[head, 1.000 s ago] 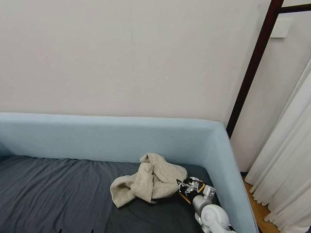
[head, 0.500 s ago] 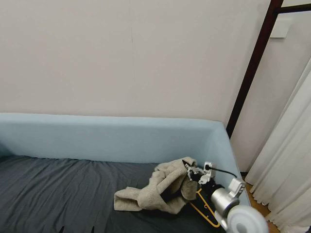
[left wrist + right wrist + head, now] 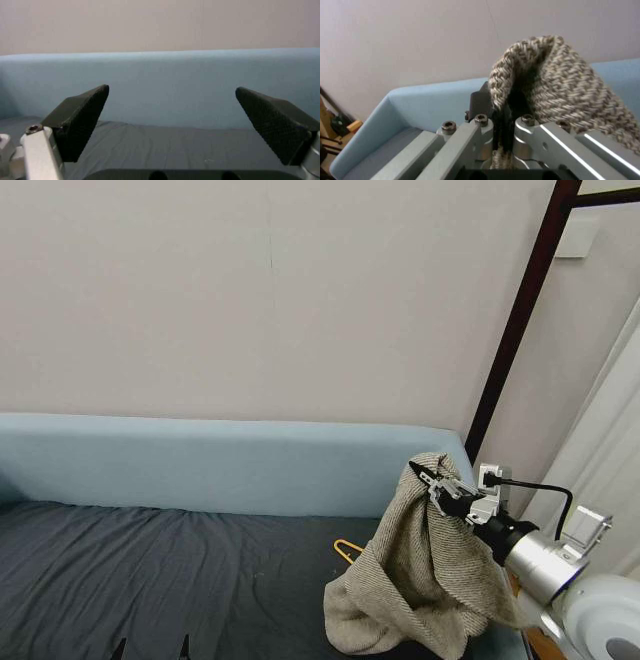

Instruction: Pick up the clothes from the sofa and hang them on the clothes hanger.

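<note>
Facing a pale blue sofa set along a plain wall, with a dark seat cushion lying bare across most of its width. Judging from that bare seat, pick-up nearly done and hanging not yet begun. Beyond the sofa's right end, a dark upright rack post and a white curtain (presumably where the garment must end up, with a dark crossbar joining the post at the top). Hanging at the sofa's right end, near the corner of backrest and arm, a beige knitted sweater, its top fold raised about level with the backrest's upper edge and its lower bulk sagging toward the cushion; cannot tell whether touching there. Pinched at that top fold by the right gripper, fingers pressed together on the knit, with cloth bunched between them in the right wrist view. Waiting low over the cushion toward the left, the left gripper, fingers spread wide and gripping nothing. Lying on the cushion just beside the sweater, toward the backrest, a thin orange hanger, partly covered by the cloth. Worth minding on the way out: sofa arm and backrest close beside the draped cloth, post just beyond, curtain near. Plenty of open room upward along the wall and leftward over the cushion.
</note>
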### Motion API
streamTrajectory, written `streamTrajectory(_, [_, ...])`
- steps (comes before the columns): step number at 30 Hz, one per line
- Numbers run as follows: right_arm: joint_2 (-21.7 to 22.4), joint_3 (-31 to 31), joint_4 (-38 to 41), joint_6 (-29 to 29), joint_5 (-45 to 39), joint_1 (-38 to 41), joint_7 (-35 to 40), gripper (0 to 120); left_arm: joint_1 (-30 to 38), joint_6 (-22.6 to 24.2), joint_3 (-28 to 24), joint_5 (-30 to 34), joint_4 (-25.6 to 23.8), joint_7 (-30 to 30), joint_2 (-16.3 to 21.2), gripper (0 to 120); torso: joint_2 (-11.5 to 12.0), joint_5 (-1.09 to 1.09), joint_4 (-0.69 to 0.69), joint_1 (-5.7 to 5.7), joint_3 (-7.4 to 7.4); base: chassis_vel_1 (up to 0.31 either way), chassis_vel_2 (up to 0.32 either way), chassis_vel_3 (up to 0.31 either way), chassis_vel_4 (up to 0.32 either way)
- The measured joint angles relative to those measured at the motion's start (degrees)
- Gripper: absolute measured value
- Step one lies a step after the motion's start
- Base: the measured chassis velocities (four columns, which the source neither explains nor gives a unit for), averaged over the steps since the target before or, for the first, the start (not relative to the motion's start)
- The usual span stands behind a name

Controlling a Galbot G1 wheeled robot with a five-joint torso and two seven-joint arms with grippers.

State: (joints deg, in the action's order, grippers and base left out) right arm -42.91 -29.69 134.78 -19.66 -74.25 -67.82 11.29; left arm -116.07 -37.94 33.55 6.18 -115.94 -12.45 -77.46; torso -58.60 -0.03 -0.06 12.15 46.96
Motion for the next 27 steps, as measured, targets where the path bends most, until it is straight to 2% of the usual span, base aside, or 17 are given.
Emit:
streamTrajectory(5, [0.8,3.9,-2.7,0.1,4.6,0.3,-1.7,0,0.1,0.0,-0.3,-0.7,0.1,-1.0,-1.1,99,0.0,-0.03,-0.02,0.0,0.0,0.0,0.0,0.0,0.0])
streamTrajectory(7, [-1.3,10.0,-6.5,0.1,9.0,1.0,-2.3,0,0.0,-0.2,-0.6,-1.2,0.5,-1.4,-1.6,99,0.0,-0.03,-0.02,0.0,0.0,0.0,0.0,0.0,0.0])
streamTrajectory(9, [-2.4,11.9,-8.2,0.1,10.1,1.4,-2.3,0,-0.1,-0.3,-0.6,-1.5,0.6,-1.5,-1.8,99,0.0,-0.01,-0.01,0.0,0.0,0.0,0.0,0.0,0.0])
streamTrajectory(15, [-8.6,19.0,-14.8,0.1,12.9,3.1,-1.7,0,-1.0,-0.9,-0.2,-2.2,0.9,-2.6,-2.0,98,0.0,-0.02,0.0,0.0,0.01,0.0,0.0,0.0,0.0])
streamTrajectory(20, [-13.1,26.6,-16.7,0.3,16.8,4.9,-2.0,0,-1.4,-1.0,-0.1,-2.6,0.9,-3.0,-2.4,98,0.0,-0.03,-0.03,0.0,0.0,0.0,0.0,0.0,0.0])
streamTrajectory(22, [-18.1,33.8,-19.6,0.6,18.6,8.2,-1.1,0,-1.6,-1.0,-0.4,-3.2,0.9,-3.1,-3.0,98,0.0,-0.03,0.0,0.0,0.0,0.0,0.0,0.0,0.0])
streamTrajectory(25, [-20.2,36.6,-21.7,0.9,18.6,10.0,-0.7,0,-1.8,-1.0,-0.3,-3.3,0.8,-3.2,-3.1,98,0.0,-0.04,0.0,0.0,0.0,0.0,0.0,0.0,0.0])
streamTrajectory(27, [-23.8,41.0,-27.6,2.5,18.7,13.6,0.1,0,-2.0,-1.1,0.0,-3.3,0.8,-3.4,-3.2,98,0.0,-0.04,-0.02,0.0,0.0,0.0,0.0,0.0,0.0])
